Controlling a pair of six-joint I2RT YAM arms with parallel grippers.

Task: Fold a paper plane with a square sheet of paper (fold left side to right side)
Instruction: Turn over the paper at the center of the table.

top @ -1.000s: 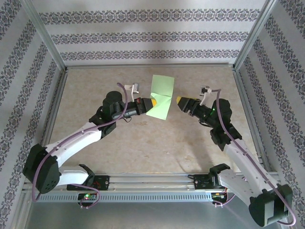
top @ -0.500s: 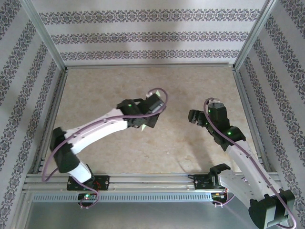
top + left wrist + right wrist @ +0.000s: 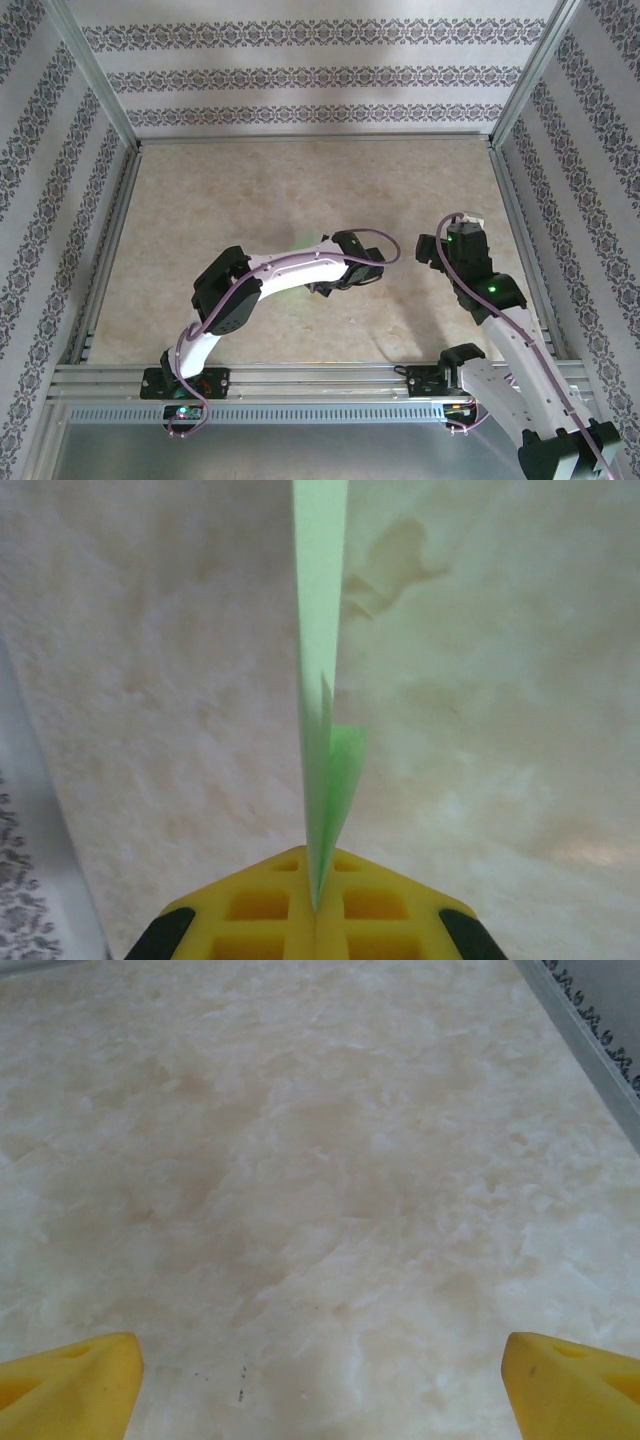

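The light green sheet of paper [image 3: 320,630] is seen edge-on in the left wrist view, standing up from the yellow fingers [image 3: 250,910] as a thin folded strip above the table. My left gripper [image 3: 318,905] is shut on its lower end. From above, the left gripper [image 3: 345,275] sits at the table's middle front with the arm curled back, and the paper is partly hidden under the arm. My right gripper [image 3: 428,250] hangs to the right of it, open, its yellow fingertips [image 3: 80,1375] wide apart over bare table.
The beige marbled tabletop [image 3: 300,180] is ringed by a metal frame [image 3: 510,210] and patterned walls. A metal rail [image 3: 320,380] with the arm bases runs along the near edge. A frame bar [image 3: 600,1030] crosses the right wrist view's upper right corner.
The left arm has curled back toward the near middle, carrying the paper off the far table. The right arm has drawn back and its jaws have opened wide.
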